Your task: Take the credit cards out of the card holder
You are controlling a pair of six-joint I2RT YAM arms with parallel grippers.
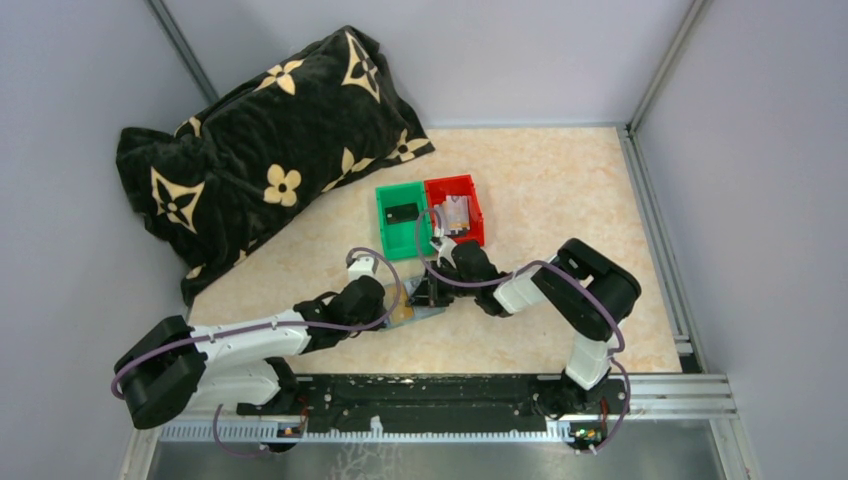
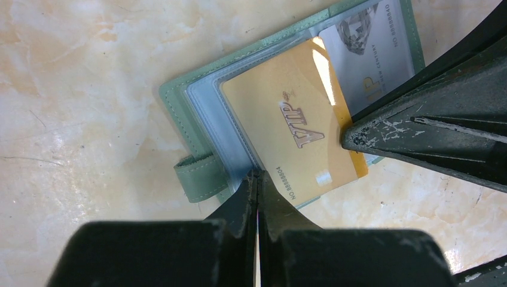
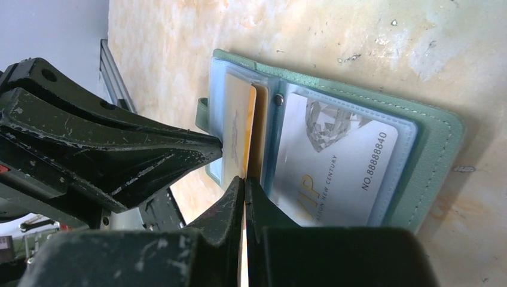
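Sage-green card holder [image 2: 179, 98] lies open and flat on the marbled table [image 2: 84, 72], right between the two grippers. The left gripper [image 2: 257, 179] is clenched on the edge of its clear sleeve leaf, where the gold card [image 2: 293, 128] sits. The right gripper [image 3: 244, 186] is pinched tight on another edge of that gold card. A silver card [image 3: 341, 161] lies in the neighbouring sleeve, untouched.

The left arm [image 1: 250, 340] and right arm [image 1: 560, 290] reach inward and low, tips nearly meeting. The left claw [image 2: 257, 179] is closed, fingers together; the right claw [image 3: 245, 185] clamps a credit card [image 3: 239, 125] edge.
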